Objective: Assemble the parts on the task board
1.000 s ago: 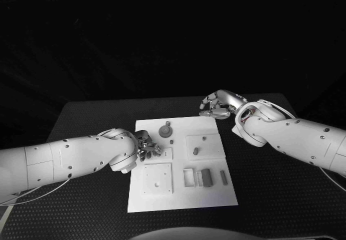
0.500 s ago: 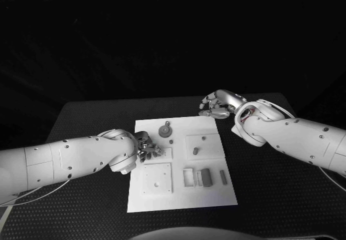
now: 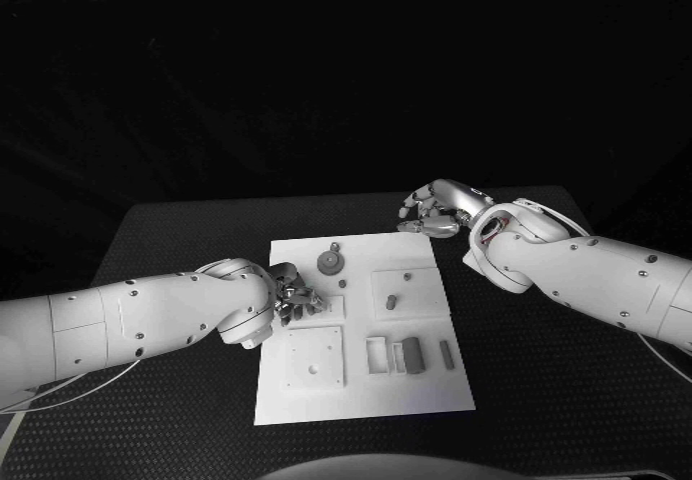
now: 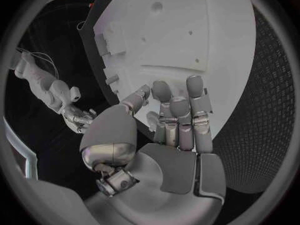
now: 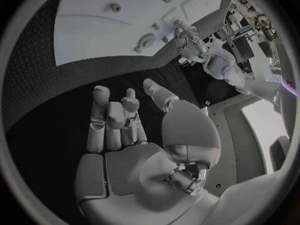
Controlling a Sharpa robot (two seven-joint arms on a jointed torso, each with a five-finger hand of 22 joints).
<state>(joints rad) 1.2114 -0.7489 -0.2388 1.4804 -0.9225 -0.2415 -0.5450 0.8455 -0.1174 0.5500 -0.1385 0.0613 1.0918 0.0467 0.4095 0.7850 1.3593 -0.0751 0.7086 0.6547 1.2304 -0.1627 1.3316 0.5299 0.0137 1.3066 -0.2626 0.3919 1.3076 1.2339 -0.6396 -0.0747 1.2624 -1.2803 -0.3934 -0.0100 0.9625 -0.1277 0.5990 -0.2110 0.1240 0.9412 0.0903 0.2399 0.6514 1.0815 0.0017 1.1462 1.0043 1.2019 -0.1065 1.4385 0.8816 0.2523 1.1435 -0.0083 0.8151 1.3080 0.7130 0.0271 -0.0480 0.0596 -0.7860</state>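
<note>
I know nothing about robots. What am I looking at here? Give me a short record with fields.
Surface: black table
Board: white task board, flat in the middle of the table
Parts: small grey pieces on the board, among them a round part near its far edge and a bar near the middle
Left hand: over the board's left edge, fingers curled; cannot tell whether it holds a part
Right hand: off the board past its far right corner, fingers curled, holding nothing
</note>
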